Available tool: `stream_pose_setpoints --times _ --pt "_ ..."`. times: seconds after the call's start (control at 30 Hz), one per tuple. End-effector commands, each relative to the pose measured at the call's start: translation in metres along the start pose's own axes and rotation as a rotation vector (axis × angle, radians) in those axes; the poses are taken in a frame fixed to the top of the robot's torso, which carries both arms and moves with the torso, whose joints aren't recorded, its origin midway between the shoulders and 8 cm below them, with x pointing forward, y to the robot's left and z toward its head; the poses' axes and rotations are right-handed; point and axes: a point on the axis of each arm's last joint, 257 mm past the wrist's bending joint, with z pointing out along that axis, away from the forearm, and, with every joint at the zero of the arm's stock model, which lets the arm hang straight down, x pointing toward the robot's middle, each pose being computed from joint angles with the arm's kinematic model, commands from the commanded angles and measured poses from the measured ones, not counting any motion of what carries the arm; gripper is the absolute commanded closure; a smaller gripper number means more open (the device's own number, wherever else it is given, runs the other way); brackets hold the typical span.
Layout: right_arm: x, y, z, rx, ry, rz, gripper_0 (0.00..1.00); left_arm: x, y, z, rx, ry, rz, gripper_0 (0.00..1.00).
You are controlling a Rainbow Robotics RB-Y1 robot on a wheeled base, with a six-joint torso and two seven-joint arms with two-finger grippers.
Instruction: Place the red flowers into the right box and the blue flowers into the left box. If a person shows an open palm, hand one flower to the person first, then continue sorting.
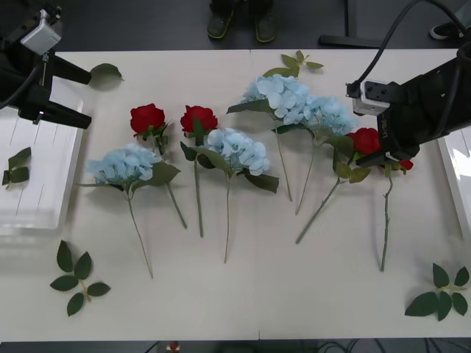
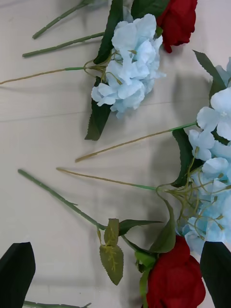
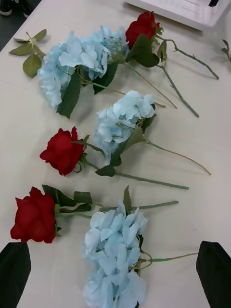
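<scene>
Right pincer [image 1: 394, 158]: at 3 o'clock over the worktop [image 1: 257, 294], well above a red rose [image 1: 366, 140]; fingers [image 2: 17, 272] spread, nothing pinched.
Left pincer [image 1: 62, 110]: at 9 o'clock, above the left box [image 1: 37, 213]; fingers spread, nothing held.
Red flowers: four counted. Two lie side by side at 10 o'clock of centre [image 1: 148, 118] [image 1: 199, 118]; two lie at 3 o'clock, one of them [image 1: 405, 165] mostly hidden under the right pincer.
Blue flowers: four counted. One at 9 o'clock [image 1: 121, 163], one at centre [image 1: 237, 149], two overlapping at 1 o'clock [image 1: 278, 94] [image 1: 327, 115].
Right box [image 1: 458, 176]: at the 3 o'clock edge, seen in part.
Left box contents: one loose leaf sprig [image 1: 16, 168], no flowers.
Person: shoes at 12 o'clock; no open palm in view.
Task state: judged not started; no flower boxed.
Risk 1: the rose under the right pincer touches a blue head; closing there could snag blue petals or drag that stem.
Risk 2: two red stems lie close; lifting one may tangle leaves with the other.
Risk 3: a pinch on the soft head could slip.
</scene>
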Motion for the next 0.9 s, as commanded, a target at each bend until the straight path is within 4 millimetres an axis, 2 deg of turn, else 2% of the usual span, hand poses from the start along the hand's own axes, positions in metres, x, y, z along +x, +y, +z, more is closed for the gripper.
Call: stream_pose_setpoints --times 0.03,0.9 --pt "-0.0099 0.0007 -0.0010 0.011 -0.009 -0.017 0.00 -0.0122 0.0048 -0.0132 -0.023 -0.001 0.038 0.00" --pt "-0.0099 0.0007 -0.0010 0.011 -0.009 -0.017 0.00 -0.0108 0.0038 -0.0120 -0.018 0.007 0.038 0.00"
